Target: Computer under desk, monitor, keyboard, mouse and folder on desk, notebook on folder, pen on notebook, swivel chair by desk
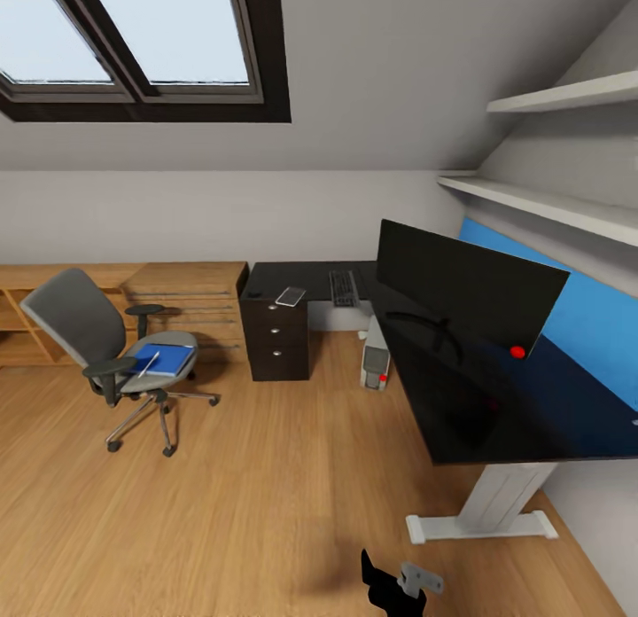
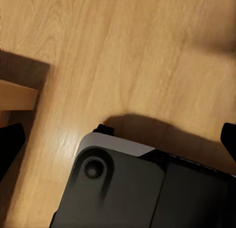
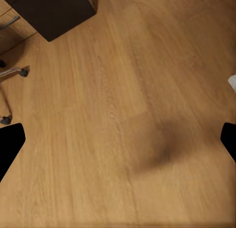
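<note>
Folder across the room, both pincers low over the floor.

In the head view we saw the folder (image 1: 167, 359) flat on the chair (image 1: 97, 338) seat at centre left, with the pen (image 1: 147, 364) lying slantwise on it, well apart from the bench (image 1: 461, 404) at right. The monitor (image 1: 465, 289) and keyboard (image 1: 343, 287) already sat on the bench; the computer (image 1: 376, 358) stood under it. Both wrist views looked down at the floor (image 3: 128, 115). The left pincer (image 2: 118, 139) and right pincer (image 3: 118, 139) stood released, grasping nothing. We judged the right arm nearer the chair. The seat held no other thing we could make out.
</note>
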{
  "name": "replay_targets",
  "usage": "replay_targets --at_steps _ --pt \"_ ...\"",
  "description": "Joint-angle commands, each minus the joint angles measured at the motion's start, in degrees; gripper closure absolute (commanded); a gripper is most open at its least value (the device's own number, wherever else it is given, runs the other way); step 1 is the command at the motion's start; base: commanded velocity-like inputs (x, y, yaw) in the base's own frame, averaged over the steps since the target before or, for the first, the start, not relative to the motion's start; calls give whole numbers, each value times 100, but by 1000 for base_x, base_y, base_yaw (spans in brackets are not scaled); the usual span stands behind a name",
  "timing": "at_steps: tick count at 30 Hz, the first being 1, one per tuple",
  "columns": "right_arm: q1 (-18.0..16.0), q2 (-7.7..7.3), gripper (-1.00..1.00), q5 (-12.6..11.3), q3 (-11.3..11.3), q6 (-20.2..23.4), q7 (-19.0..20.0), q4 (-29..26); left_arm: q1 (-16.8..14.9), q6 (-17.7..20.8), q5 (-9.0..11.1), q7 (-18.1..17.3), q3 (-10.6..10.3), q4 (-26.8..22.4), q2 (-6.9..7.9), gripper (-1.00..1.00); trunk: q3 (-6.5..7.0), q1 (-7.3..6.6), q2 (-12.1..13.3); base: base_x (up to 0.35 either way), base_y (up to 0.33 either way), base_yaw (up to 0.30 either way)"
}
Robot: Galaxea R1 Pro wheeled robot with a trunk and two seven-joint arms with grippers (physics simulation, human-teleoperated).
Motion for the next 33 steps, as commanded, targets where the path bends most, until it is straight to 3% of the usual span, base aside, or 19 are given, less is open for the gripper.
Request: replay_targets --at_steps 1,16,33 --pt "-6 0 -100 -62 20 -22 41 10 -2 -35 60 38 -31 -8 4 -100 -11 3 -11 -21 -9 -13" --pt "-6 -5 -100 -62 16 -29 41 8 -5 -489 53 21 -53 240 2 -100 -11 3 -11 -5 -13 -25" --pt "-6 -20 -100 -62 19 -31 41 8 -5 -497 58 20 -55 258 11 -100 -11 3 -11 0 -72 -249"
